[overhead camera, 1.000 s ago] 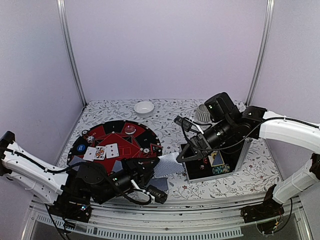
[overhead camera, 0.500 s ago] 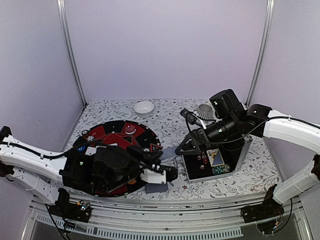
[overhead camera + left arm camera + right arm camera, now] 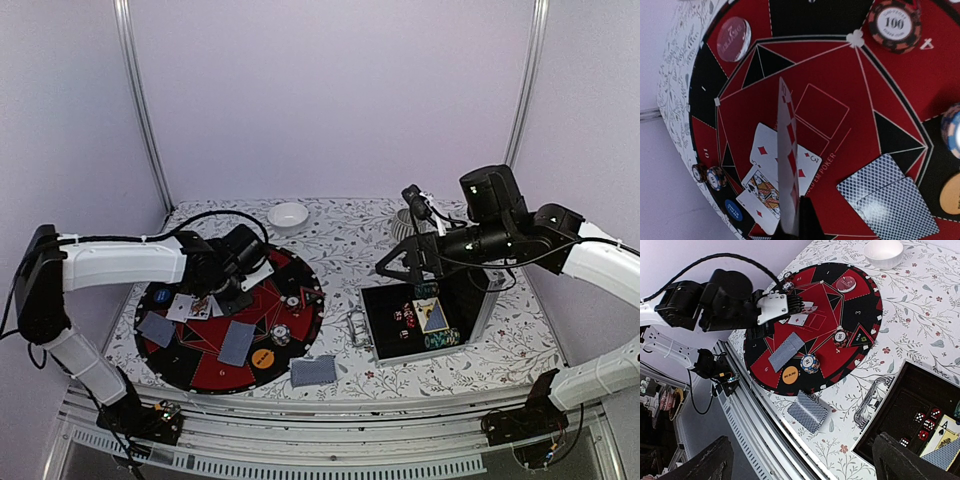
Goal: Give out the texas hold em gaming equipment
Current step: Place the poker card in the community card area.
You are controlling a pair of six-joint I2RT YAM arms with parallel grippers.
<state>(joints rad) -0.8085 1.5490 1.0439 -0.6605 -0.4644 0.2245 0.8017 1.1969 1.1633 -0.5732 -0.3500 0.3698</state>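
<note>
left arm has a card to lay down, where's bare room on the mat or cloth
Bare: the outlined box at the red centre of the mat, between the face-up cards and the 100 chip; the cloth between white bowl and open case. Crowded: the mat's near edge: face-down cards, orange disc, blue chip, the deck just off it.

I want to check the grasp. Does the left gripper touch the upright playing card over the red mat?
Touching. The left wrist view shows the card standing edge-on, its lower end pinched in the shut left gripper.
</note>
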